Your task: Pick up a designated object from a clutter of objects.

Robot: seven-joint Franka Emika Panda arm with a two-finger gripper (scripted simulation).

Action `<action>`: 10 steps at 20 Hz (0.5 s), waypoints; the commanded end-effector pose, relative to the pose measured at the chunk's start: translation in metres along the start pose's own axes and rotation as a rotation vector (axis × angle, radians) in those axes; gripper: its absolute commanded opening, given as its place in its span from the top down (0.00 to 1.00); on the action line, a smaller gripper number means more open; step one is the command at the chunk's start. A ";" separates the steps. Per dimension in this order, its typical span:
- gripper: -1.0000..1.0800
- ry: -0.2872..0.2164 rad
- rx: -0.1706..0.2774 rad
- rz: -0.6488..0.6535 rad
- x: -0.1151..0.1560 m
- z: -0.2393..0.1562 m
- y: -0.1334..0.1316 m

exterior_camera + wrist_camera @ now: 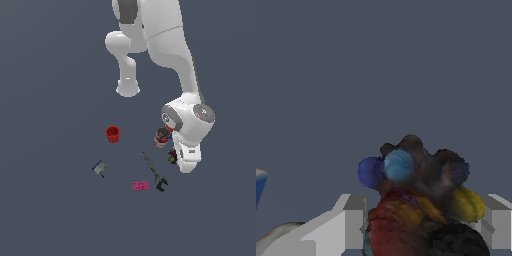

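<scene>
The black speckled lump [421, 200] sits between the two grey fingers [346, 225] of the tool [176, 159], which flank it on either side; whether they press it cannot be told. In the exterior view the lump shows as a dark speck by the white wrist, just beside the red-and-silver can [161, 137] and near the dark wrench [154, 173] on the tabletop [50, 200].

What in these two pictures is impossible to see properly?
- Exterior view: the speckled lump is mostly hidden behind the white arm, and the jaws entirely.
- Wrist view: the lump's underside is cut off by the picture edge, so the jaws' contact is unclear.
- Exterior view: the can label is too small.
</scene>
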State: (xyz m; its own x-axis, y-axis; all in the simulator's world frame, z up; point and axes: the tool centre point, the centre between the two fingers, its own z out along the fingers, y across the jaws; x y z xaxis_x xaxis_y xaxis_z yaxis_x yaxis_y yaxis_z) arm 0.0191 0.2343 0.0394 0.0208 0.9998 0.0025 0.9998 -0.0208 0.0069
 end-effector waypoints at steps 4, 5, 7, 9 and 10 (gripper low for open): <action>1.00 0.000 -0.002 0.000 -0.005 -0.021 -0.001; 1.00 0.000 -0.002 0.000 -0.006 -0.026 -0.002; 1.00 -0.001 -0.001 0.000 -0.009 -0.039 -0.003; 1.00 -0.001 -0.001 -0.001 -0.013 -0.054 -0.005; 1.00 -0.001 -0.001 -0.001 -0.015 -0.062 -0.006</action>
State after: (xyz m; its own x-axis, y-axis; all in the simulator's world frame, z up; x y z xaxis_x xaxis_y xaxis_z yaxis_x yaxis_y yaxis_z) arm 0.0135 0.2224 0.0890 0.0201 0.9998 0.0009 0.9998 -0.0201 0.0055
